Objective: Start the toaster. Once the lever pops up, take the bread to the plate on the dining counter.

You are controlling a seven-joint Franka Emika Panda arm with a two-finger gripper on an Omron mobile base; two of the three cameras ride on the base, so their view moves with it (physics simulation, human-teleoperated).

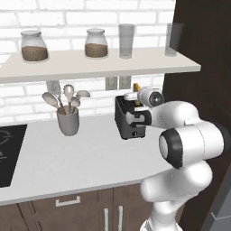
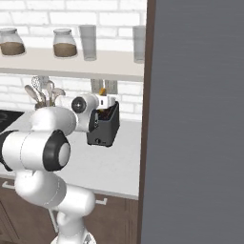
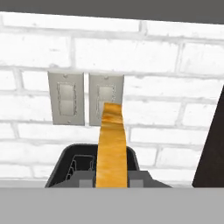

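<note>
The dark grey toaster stands on the light grey worktop by the brick wall. My gripper hovers just over its top, shut on the bread. That golden slice with its orange-brown crust stands upright between my fingertips, its lower part between them above the toaster's open slots. A small orange corner of the bread sticks up above the hand in both base views. The plate and the dining counter are out of view.
A grey holder of wooden spoons stands left of the toaster, and a black cooktop lies further left. A shelf with jars and glasses hangs overhead. A dark tall cabinet closes the right side. Two wall switches sit behind the toaster.
</note>
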